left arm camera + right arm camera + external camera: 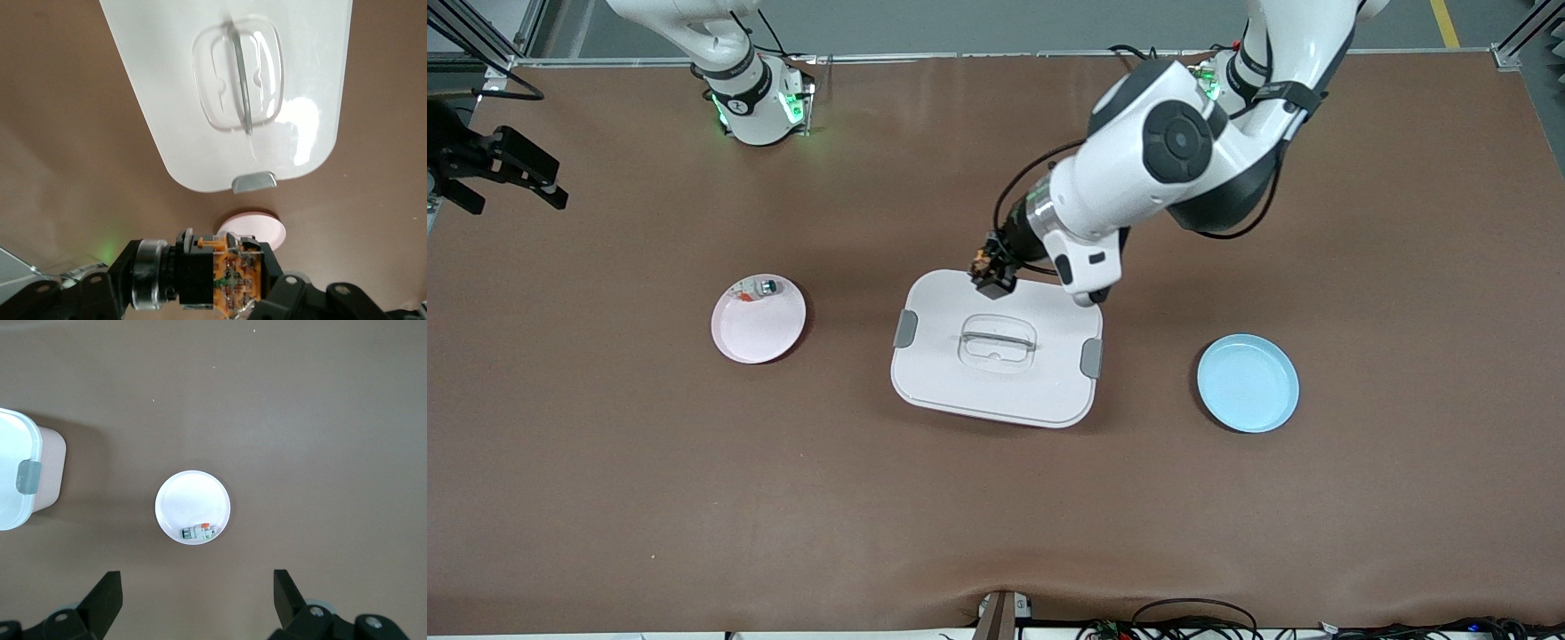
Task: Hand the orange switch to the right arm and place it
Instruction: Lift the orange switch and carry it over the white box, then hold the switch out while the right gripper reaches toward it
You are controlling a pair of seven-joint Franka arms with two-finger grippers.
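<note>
While the left gripper (994, 274) hangs over the edge of the white lidded box (996, 391) that lies farthest from the front camera, its fingers are clamped on the orange switch (983, 260), a stubby black part with an orange end. The left wrist view shows the orange switch (220, 273) pinched between the black fingers, with the box's lid spread out past it.

That box sits in the middle of the brown table (605, 462). Its lid is closed, with a grey latch (905, 329) on the side toward the right arm's end and another grey latch (1091, 357) on the side toward the left arm's end, and a recessed handle (997, 341) in its centre. What the box holds cannot be seen.

Toward the right arm's end of the table, well apart from the box, lies a pink plate (758, 331). A small white-and-teal part (763, 287) with a red bit rests on it, close to the rim farthest from the front camera. Toward the left arm's end lies a light blue plate (1247, 384), slightly nearer to the front camera than the pink one.

The right gripper (193, 600) waits high above the pink plate, its fingers spread wide with nothing between them. Between the pink plate and the box there is only bare table.
</note>
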